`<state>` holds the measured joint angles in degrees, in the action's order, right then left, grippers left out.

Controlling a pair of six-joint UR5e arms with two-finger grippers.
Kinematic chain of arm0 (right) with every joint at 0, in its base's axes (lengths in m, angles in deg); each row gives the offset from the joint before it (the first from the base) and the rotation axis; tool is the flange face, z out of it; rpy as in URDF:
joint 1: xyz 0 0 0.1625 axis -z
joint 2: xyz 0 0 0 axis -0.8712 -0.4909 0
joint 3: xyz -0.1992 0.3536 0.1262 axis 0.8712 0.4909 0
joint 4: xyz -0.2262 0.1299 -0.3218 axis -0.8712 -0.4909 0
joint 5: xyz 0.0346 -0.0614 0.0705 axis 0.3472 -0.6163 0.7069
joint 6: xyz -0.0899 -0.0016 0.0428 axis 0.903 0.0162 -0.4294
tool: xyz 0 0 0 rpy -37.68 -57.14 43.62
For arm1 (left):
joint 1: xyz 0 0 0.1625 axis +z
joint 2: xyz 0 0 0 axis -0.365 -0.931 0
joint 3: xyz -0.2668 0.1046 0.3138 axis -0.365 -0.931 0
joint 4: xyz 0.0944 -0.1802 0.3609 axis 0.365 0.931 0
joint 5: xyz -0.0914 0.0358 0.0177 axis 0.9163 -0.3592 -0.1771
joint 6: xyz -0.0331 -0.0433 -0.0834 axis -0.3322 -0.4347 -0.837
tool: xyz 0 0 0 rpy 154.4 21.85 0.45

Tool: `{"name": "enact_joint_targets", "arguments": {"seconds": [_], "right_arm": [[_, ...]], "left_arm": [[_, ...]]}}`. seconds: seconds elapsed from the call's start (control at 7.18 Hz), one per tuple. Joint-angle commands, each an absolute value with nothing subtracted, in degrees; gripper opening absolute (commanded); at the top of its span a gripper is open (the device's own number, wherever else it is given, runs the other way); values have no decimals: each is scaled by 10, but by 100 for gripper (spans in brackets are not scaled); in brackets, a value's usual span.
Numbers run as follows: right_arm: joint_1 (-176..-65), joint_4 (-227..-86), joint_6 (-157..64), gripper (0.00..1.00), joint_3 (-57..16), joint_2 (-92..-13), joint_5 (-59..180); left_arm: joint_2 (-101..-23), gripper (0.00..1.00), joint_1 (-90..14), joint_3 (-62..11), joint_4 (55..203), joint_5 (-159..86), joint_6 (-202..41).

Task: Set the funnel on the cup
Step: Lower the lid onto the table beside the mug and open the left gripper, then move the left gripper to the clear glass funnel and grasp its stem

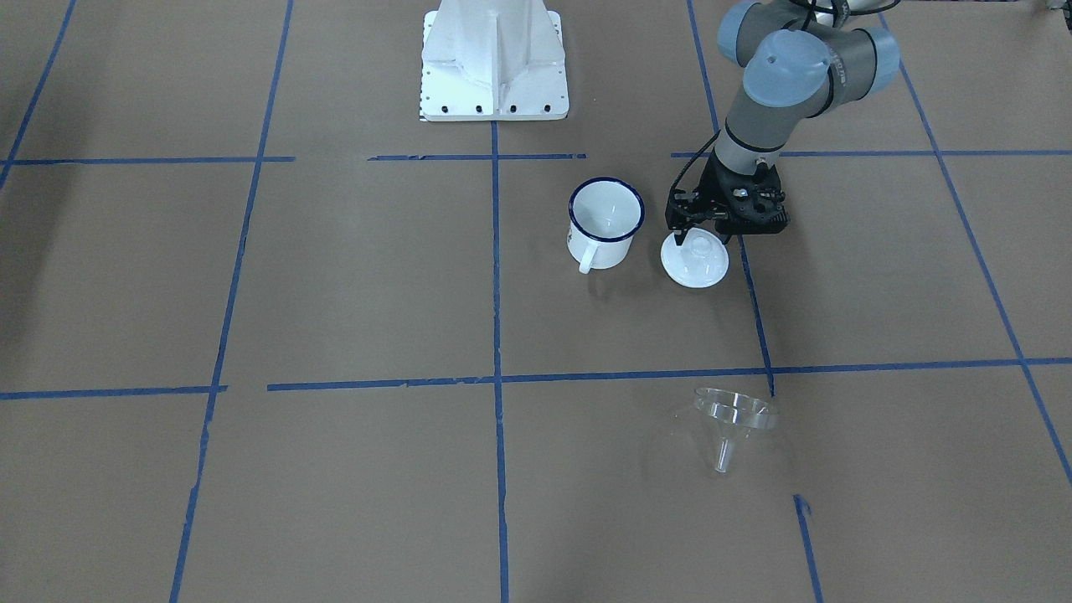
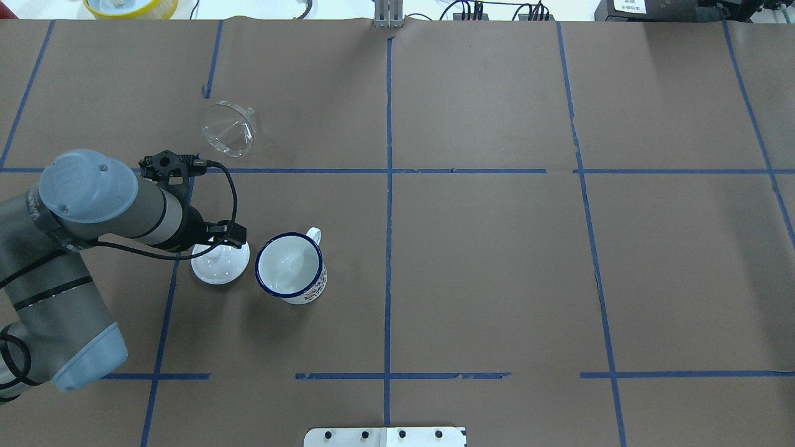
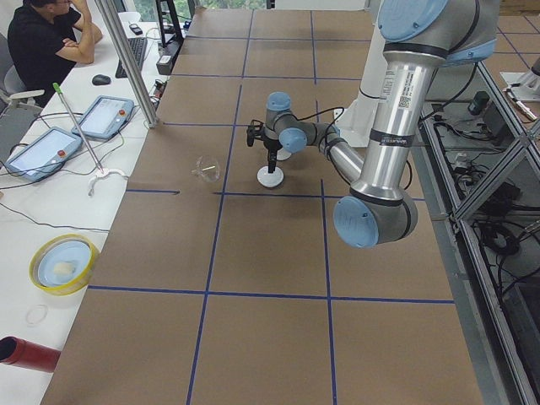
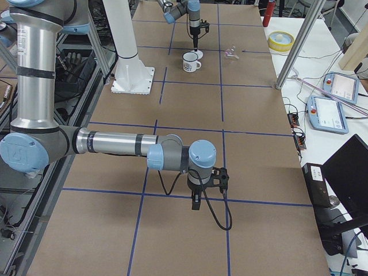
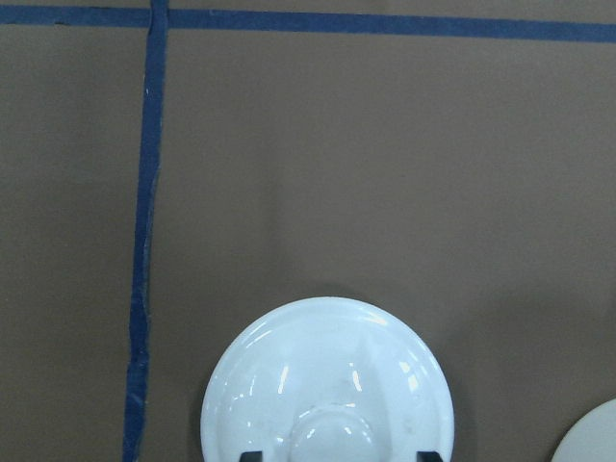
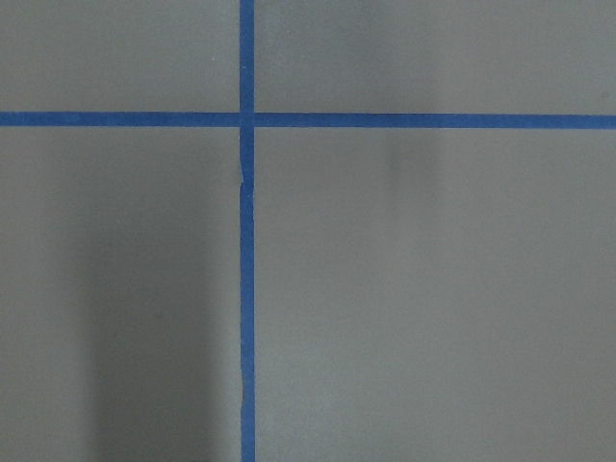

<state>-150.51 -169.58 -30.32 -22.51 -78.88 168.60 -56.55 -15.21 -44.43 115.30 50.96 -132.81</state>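
Observation:
The clear funnel (image 1: pixel 730 416) lies on its side on the brown table, apart from both arms; it also shows in the overhead view (image 2: pixel 228 128). The white cup (image 1: pixel 605 219) with a dark blue rim stands upright and uncovered (image 2: pixel 290 266). Right beside it lies a round white knobbed lid (image 1: pixel 695 266) (image 2: pixel 217 268). My left gripper (image 1: pixel 697 241) points down over the lid's knob; in the left wrist view (image 5: pixel 339 454) its fingertips stand apart on either side of the knob, open. My right gripper (image 4: pixel 196 204) hangs low over the table far from these things; I cannot tell whether it is open or shut.
The white robot base (image 1: pixel 494 84) stands behind the cup. Blue tape lines (image 2: pixel 389 186) cross the table. A yellow bowl (image 2: pixel 130 6) and tablets (image 3: pixel 42 152) lie beyond the table's far edge, where a person sits.

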Motion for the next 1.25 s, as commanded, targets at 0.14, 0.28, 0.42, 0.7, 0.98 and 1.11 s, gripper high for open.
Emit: {"name": "enact_joint_targets", "arguments": {"seconds": [0.14, 0.28, 0.42, 0.7, 0.98, 1.11], "right_arm": [[-1505, -1696, -303, 100, -225, -789, 1686], [-1505, -1696, -303, 100, -225, -789, 1686], [-1505, -1696, -303, 100, -225, -789, 1686], [-1505, -1696, -303, 100, -225, -789, 1686], [-1505, -1696, -303, 100, -225, -789, 1686], [-1505, -1696, -303, 100, -225, -789, 1686]], "left_arm": [[-643, 100, -244, -405, 1180, 509, -1456], [-662, 100, -246, -364, 1239, 473, -1561], [-663, 100, -246, -314, 1321, 416, -1645], [-688, 100, -242, -195, 1450, 350, -1744], [-711, 100, -233, -154, 1453, 317, -1750], [-714, 100, -227, -143, 1455, 316, -1750]]}}
